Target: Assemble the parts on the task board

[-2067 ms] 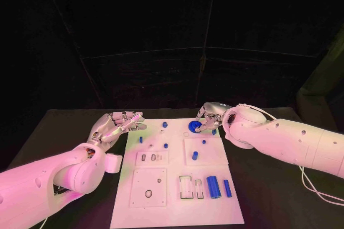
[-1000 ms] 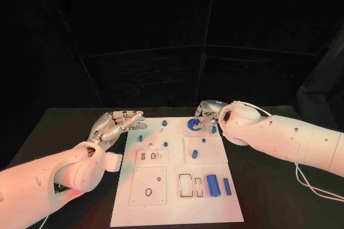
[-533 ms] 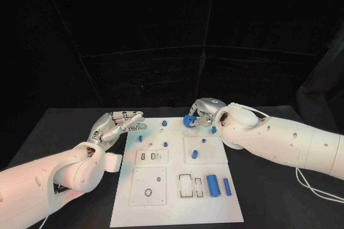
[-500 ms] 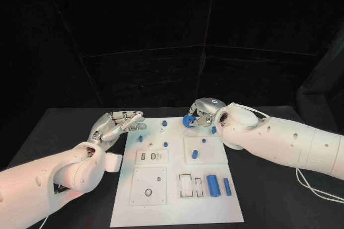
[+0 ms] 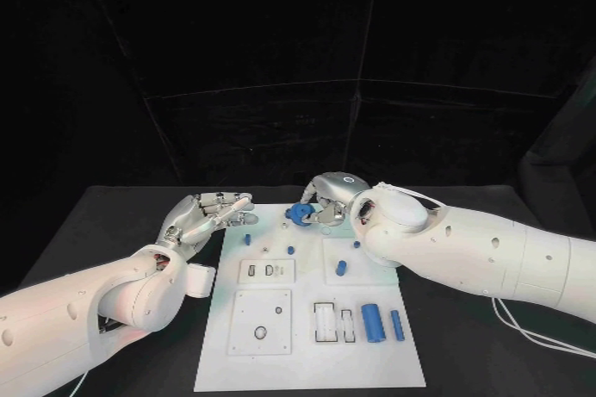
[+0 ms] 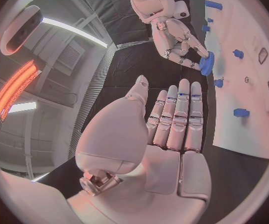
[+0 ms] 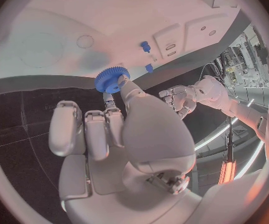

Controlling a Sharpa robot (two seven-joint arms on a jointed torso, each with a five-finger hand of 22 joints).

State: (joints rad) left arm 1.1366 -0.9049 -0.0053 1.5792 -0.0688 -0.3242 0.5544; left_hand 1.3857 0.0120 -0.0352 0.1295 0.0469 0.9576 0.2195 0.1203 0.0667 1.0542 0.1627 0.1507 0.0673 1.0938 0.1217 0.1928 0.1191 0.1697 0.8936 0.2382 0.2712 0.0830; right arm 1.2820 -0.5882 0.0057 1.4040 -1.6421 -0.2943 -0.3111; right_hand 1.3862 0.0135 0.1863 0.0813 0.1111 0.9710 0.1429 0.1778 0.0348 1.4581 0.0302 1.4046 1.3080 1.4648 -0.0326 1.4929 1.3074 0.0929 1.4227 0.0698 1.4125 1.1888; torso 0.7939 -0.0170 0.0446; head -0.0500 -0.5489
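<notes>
My right hand point(image 5: 328, 197) hovers over the far end of the white task board point(image 5: 311, 362) and pinches a blue gear point(image 5: 300, 213) at its fingertips. The gear point(image 7: 112, 79) has a toothed rim and hangs a little above the board point(image 7: 109, 30) in the right wrist view. My left hand point(image 5: 208, 216) holds nothing, its fingers straight and close together, beside the board's far left corner. The left wrist view shows that left hand point(image 6: 171, 129), and beyond it the right hand point(image 6: 171, 32) with the gear point(image 6: 207, 63).
Small blue pegs point(image 5: 247, 239) point(image 5: 291, 251) point(image 5: 338, 266) stand on the board's far half. A thick blue cylinder point(image 5: 370, 317) and a thinner one point(image 5: 396, 325) lie at its near right, beside rectangular slots point(image 5: 325, 321). Black table point(image 5: 472, 362) surrounds the board.
My right hand has carried the blue gear leftward across the board's far end, from the right side toward the middle. The left hand has stayed in place.
</notes>
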